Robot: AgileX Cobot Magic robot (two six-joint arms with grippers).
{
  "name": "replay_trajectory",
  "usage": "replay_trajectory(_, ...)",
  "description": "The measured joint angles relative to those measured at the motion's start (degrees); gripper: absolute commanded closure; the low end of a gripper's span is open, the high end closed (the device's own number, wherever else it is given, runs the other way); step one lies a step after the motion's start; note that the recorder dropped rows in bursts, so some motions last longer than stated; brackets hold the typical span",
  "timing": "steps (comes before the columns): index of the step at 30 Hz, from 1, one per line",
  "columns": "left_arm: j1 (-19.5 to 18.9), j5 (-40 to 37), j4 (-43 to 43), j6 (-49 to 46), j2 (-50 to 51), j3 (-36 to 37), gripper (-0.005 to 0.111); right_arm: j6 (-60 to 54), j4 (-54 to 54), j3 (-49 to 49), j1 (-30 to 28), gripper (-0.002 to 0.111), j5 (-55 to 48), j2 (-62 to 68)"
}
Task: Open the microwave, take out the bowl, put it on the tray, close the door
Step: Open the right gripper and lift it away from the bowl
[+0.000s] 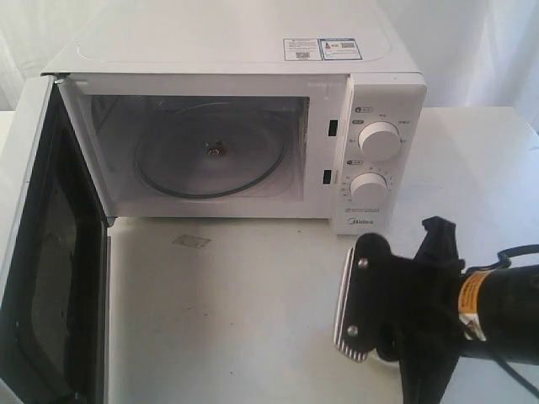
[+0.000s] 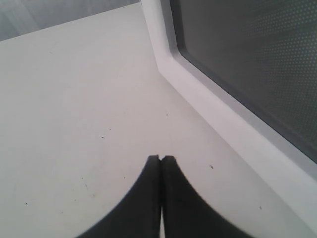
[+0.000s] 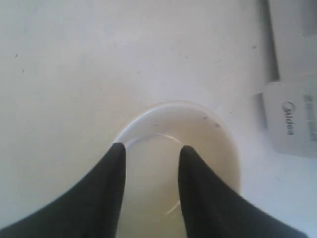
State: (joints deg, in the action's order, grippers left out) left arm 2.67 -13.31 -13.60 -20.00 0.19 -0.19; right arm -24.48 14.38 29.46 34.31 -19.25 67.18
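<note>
The microwave (image 1: 253, 50) cavity holds only its turntable (image 1: 210, 151); the door (image 1: 50, 278) stands wide at the left of the exterior view; the right gripper (image 3: 151, 148) sits at lower right there, jaws spread above the bowl (image 3: 208, 144), pinching nothing; we judge set-down is the step in hand, though no tray shows anywhere. Next: lift clear, then push the door shut from its outer face. Only the right wrist view shows the bowl plainly; only the left wrist view shows the left gripper (image 2: 161, 158), pressed together beside the door.

Right wrist view: bowl (image 3: 198, 134) near side hidden behind right gripper (image 3: 151, 148); exterior view: door (image 1: 50, 252) cut off at left and bottom edges; stickers (image 1: 324, 48) print too small to read; dials (image 1: 379, 140) markings likewise.
</note>
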Motion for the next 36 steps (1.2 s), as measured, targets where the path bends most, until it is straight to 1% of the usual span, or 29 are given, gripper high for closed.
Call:
replay_trajectory(7, 0.00, 0.00, 0.00, 0.00, 0.00, 0.00, 0.107, 4.40, 0.03, 2.48, 0.00, 0.074, -2.82, -10.57)
replay_trajectory(12, 0.00, 0.00, 0.00, 0.00, 0.00, 0.00, 0.107, 12.52, -1.95, 4.67, 0.00, 0.076, -3.72, -17.56)
replay_trajectory(14, 0.00, 0.00, 0.00, 0.00, 0.00, 0.00, 0.107, 16.09, -3.74, 6.36, 0.00, 0.080, -4.85, -20.90)
replay_trajectory(19, 0.00, 0.00, 0.00, 0.00, 0.00, 0.00, 0.107, 20.82, -6.45, 9.65, 0.00, 0.105, -8.82, -28.15)
replay_trajectory(20, 0.00, 0.00, 0.00, 0.00, 0.00, 0.00, 0.107, 21.18, -6.63, 10.18, 0.00, 0.108, -10.09, -29.40)
replay_trajectory(25, 0.00, 0.00, 0.00, 0.00, 0.00, 0.00, 0.107, 23.05, -6.75, 12.59, 0.00, 0.108, -16.05, -31.69)
replay_trajectory(28, 0.00, 0.00, 0.00, 0.00, 0.00, 0.00, 0.107, 29.83, -6.86, 14.31, 0.00, 0.108, -16.85, -31.69)
replay_trajectory(31, 0.00, 0.00, 0.00, 0.00, 0.00, 0.00, 0.107, 34.61, -6.86, 14.63, 0.00, 0.108, -15.58, -32.69)
replay_trajectory(36, 0.00, 0.00, 0.00, 0.00, 0.00, 0.00, 0.107, 38.23, -7.00, 11.90, 0.00, 0.108, -9.08, -38.86)
